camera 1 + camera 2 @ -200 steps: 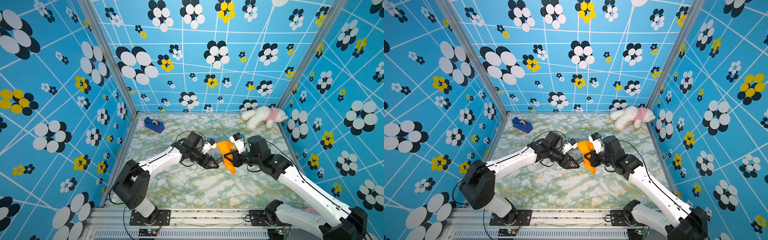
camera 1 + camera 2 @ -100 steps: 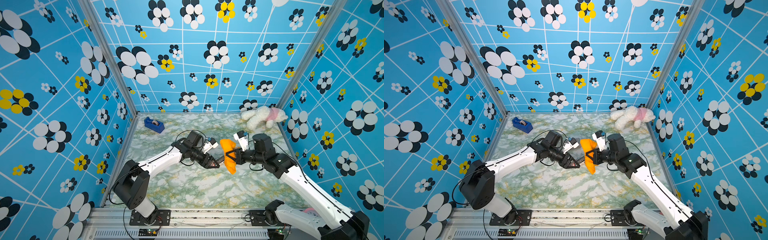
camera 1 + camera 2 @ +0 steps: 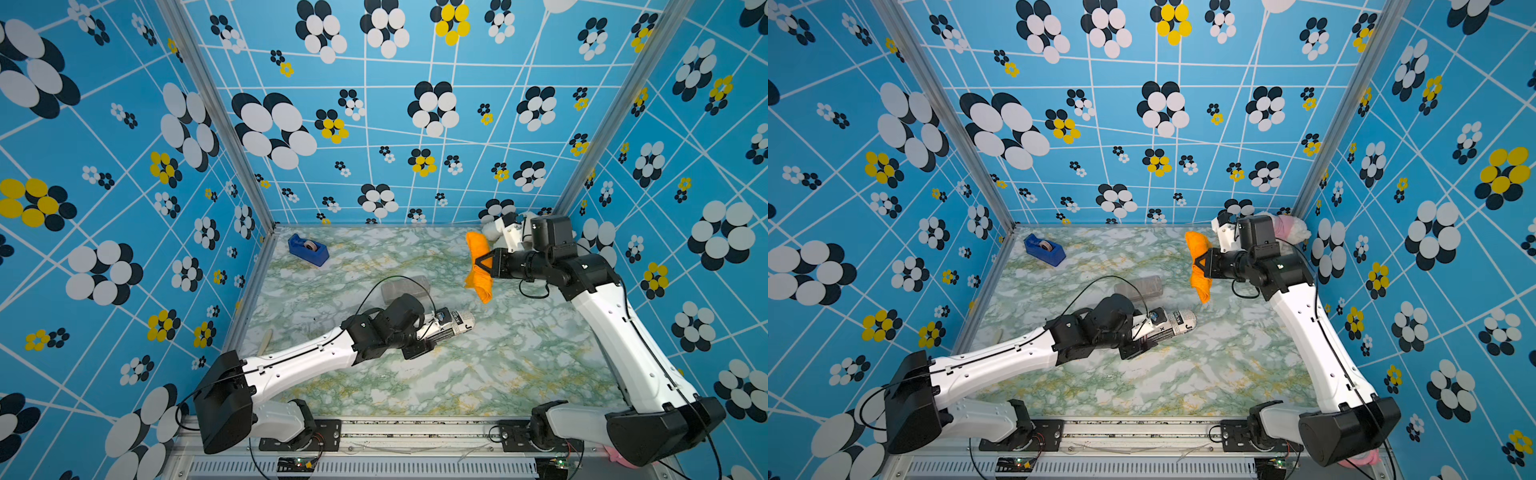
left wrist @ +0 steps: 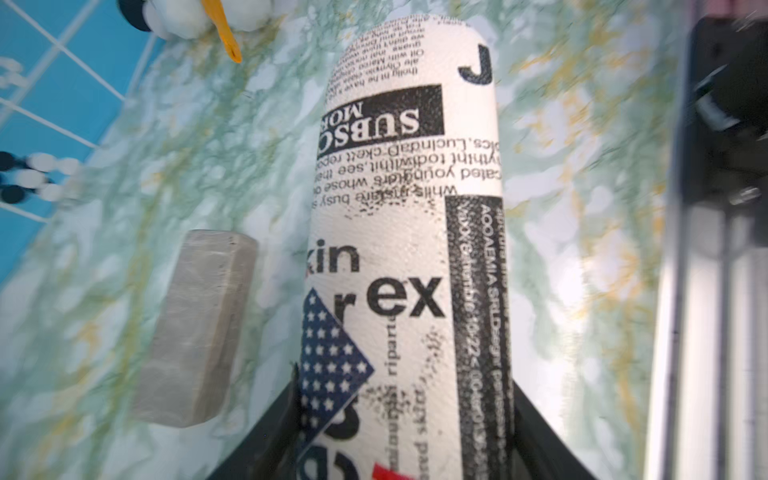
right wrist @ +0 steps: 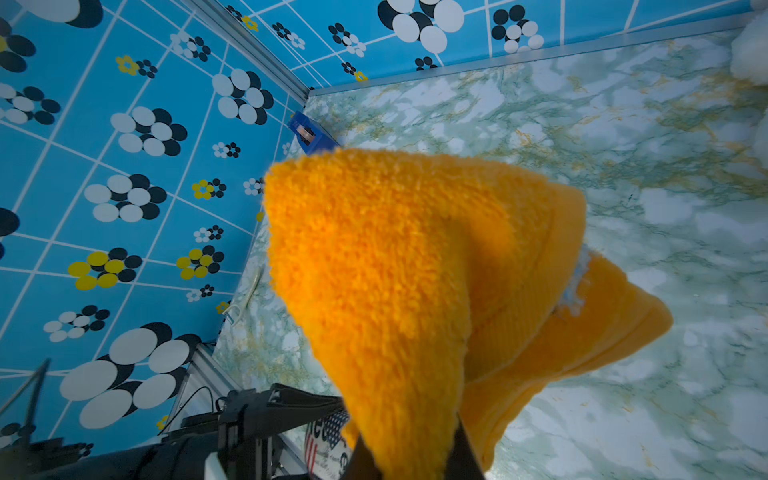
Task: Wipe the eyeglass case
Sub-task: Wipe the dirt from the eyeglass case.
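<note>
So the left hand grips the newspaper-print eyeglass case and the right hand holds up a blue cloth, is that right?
Not quite. The cloth in the right hand is orange, not blue; the right wrist view shows it plainly. The left hand does grip the newspaper-print eyeglass case.

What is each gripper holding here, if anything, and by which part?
The left gripper grips the eyeglass case by one end, the rest sticking out beyond the jaws. The right gripper pinches the orange cloth around its middle.
</note>
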### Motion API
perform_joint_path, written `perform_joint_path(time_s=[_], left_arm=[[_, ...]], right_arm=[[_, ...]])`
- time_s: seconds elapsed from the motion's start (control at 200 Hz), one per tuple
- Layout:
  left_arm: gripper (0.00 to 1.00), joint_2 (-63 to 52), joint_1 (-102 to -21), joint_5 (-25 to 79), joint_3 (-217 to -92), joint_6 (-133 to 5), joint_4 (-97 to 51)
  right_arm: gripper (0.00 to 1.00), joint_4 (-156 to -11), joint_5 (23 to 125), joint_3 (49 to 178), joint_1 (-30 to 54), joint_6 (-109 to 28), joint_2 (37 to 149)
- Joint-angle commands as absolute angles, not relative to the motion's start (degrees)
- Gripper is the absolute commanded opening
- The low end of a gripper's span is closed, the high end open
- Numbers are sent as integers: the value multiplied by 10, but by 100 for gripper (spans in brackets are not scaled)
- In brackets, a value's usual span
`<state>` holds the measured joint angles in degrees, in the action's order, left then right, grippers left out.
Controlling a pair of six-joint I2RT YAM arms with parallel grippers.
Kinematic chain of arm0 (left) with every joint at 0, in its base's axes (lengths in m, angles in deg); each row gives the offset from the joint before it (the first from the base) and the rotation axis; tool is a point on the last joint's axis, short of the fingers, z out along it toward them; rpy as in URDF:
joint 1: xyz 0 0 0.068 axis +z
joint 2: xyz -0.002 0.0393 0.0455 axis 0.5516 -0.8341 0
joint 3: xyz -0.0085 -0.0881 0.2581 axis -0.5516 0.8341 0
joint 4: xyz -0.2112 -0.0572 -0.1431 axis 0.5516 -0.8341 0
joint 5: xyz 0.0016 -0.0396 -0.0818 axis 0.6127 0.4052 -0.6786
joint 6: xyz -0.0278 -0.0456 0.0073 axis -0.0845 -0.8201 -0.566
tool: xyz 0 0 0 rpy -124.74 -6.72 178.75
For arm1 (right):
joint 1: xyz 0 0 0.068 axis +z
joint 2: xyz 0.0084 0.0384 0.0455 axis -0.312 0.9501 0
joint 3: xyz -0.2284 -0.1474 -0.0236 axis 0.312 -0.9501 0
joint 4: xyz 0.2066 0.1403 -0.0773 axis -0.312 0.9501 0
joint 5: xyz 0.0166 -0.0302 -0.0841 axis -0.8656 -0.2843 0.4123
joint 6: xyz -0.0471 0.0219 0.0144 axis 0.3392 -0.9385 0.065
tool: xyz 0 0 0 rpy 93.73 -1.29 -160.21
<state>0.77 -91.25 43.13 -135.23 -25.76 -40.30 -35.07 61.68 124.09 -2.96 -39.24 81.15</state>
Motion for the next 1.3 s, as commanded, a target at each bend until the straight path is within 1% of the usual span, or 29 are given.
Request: perform_joint_path(time_s=[0.0, 0.08, 0.16, 0.315, 0.44, 0.55, 0.725, 0.84, 0.935, 1.059, 1.184, 1.294], left_arm=[[20, -4, -937, 689, -1324, -71, -251], [21, -28, -966, 755, -1311, 33, -160], [21, -50, -983, 794, -1293, 128, -55], [22, -90, -1005, 794, -1250, 272, 128], [22, -130, -1008, 808, -1248, 329, 225], [22, -163, -1006, 802, -1246, 376, 314], [19, -189, -997, 812, -1245, 400, 385], [19, -184, -997, 813, -1235, 403, 402], [18, -175, -992, 815, -1226, 402, 401], [19, -158, -988, 817, -1220, 381, 377], [18, -151, -988, 813, -1222, 369, 359], [18, -158, -987, 809, -1225, 374, 365]], right_arm=[[0, -241, 557, 1302, -27, -370, 838], [0, -211, 548, 1317, -12, -357, 857], [0, -191, 557, 1321, 11, -344, 875], [0, -180, 563, 1354, 41, -343, 915], [0, -142, 584, 1406, 73, -326, 960], [0, -160, 579, 1381, 88, -329, 989], [0, -237, 582, 1250, 85, -347, 983], [0, -241, 590, 1194, 43, -331, 984], [0, -219, 608, 1183, 3, -309, 965], [0, -200, 637, 1192, -11, -292, 954], [0, -190, 630, 1211, 0, -289, 969], [0, -182, 598, 1246, 48, -289, 995]])
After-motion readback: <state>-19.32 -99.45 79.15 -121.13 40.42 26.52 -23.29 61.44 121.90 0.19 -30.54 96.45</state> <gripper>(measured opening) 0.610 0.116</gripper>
